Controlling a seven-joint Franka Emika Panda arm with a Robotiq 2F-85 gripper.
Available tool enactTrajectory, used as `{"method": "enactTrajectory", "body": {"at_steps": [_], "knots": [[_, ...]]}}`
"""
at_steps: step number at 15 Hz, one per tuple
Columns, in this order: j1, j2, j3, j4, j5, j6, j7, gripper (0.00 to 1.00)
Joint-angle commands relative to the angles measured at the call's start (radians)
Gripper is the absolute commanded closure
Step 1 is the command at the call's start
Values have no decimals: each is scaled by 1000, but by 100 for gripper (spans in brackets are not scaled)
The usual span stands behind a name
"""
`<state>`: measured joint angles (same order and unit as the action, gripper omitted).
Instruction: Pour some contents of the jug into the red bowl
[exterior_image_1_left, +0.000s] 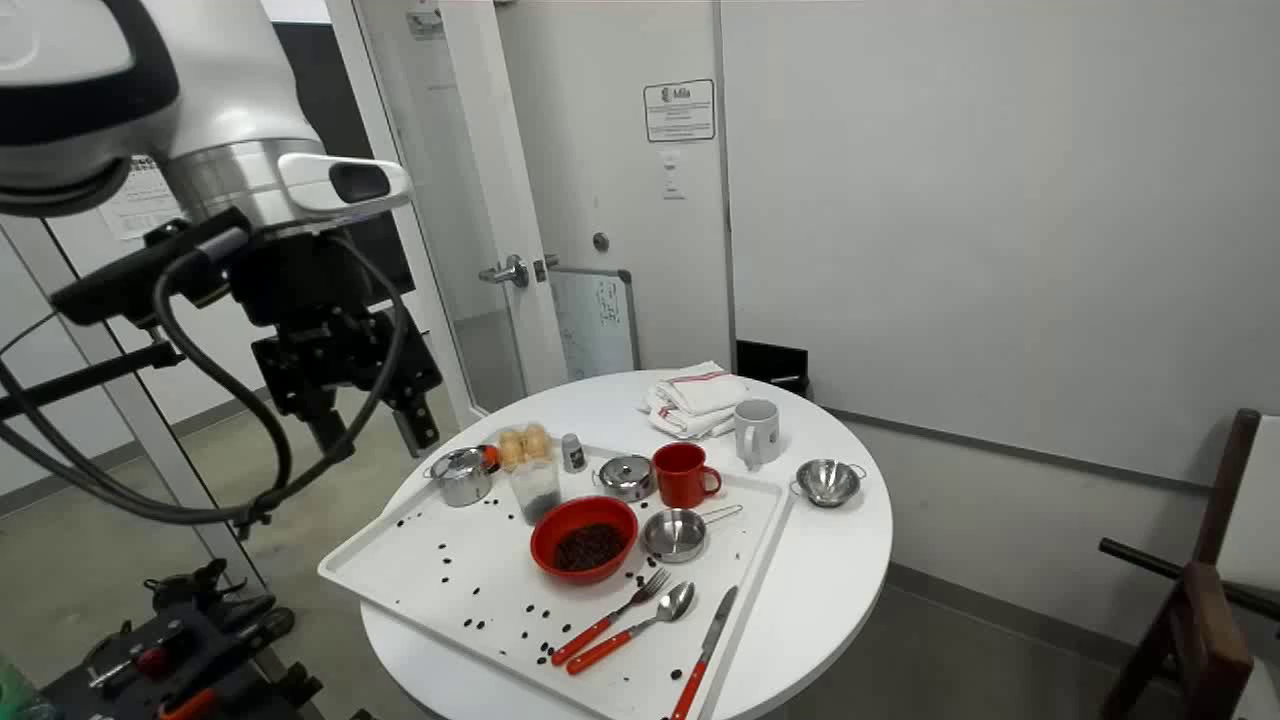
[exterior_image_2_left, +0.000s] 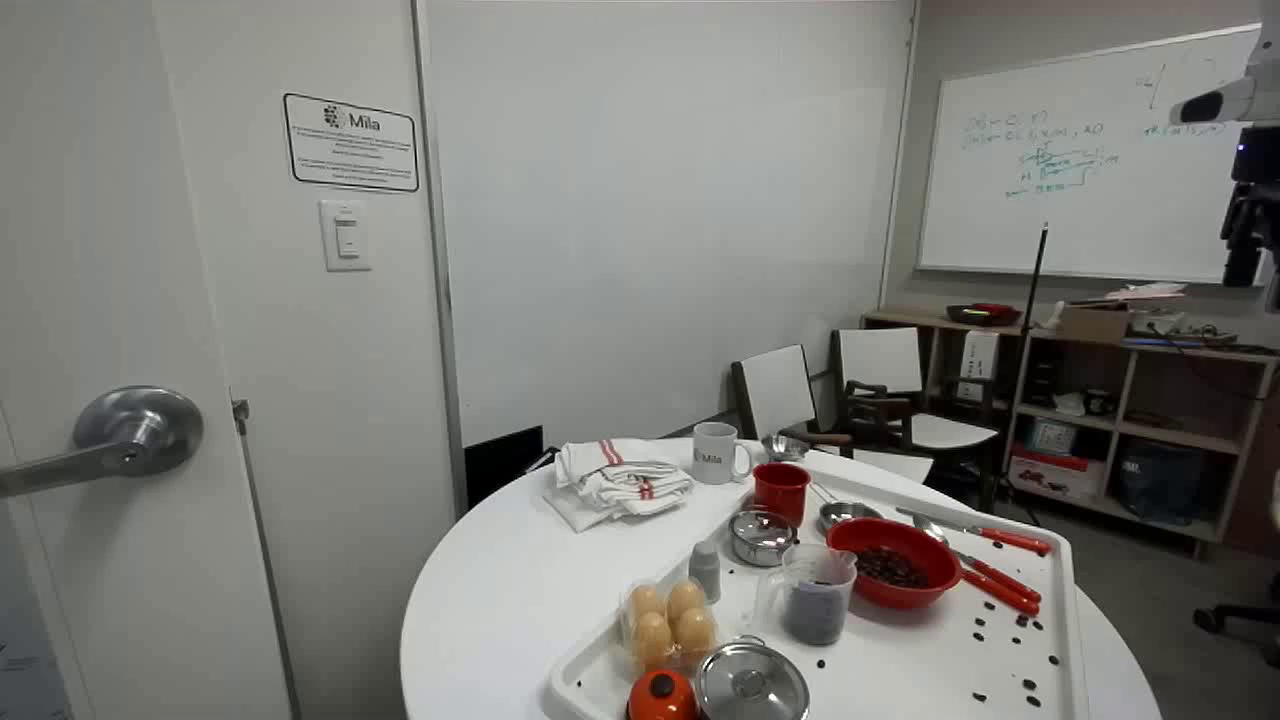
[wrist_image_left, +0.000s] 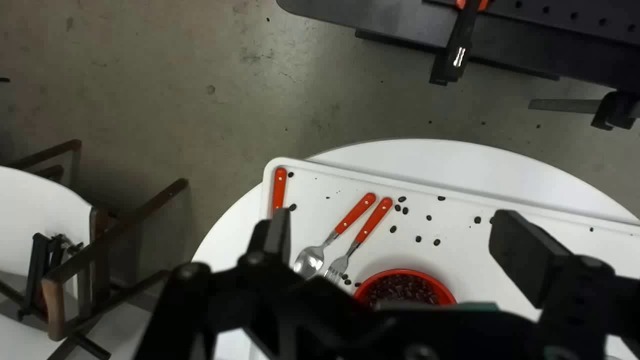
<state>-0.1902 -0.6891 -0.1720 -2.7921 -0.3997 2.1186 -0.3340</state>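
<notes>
In an exterior view: gripper (exterior_image_1_left: 374, 434), black angular fingers wide apart, left of frame | round red bowl (exterior_image_1_left: 572, 514), lower centre | see-through, dark-filled jug (exterior_image_1_left: 530, 479) just beside | white rimmed tray (exterior_image_1_left: 405, 562) beneath both

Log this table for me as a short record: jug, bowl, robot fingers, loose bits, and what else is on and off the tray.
source: see-through jug standing upright on the white rectangular tray, dark contents inside
target: wide round red bowl with dark beans inside
grasp: black fingers wide apart, holding nothing
pour: none under way; jug stands unheld
loose: more beans scattered on the tray
also on tray: red-handled metal fork, spoon and knife, among others
off tray: grey mug, folded white cloths with red stripes, small metal colander
</notes>
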Motion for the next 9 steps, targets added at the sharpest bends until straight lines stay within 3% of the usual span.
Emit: {"method": "enactTrajectory", "body": {"at_steps": [1,6,9], "knots": [[7,-1,-5,2,-3,-5,3,0],[29,65,26,25,28,19,92,0],[31,40,21,12,10,0,61,0]]}}
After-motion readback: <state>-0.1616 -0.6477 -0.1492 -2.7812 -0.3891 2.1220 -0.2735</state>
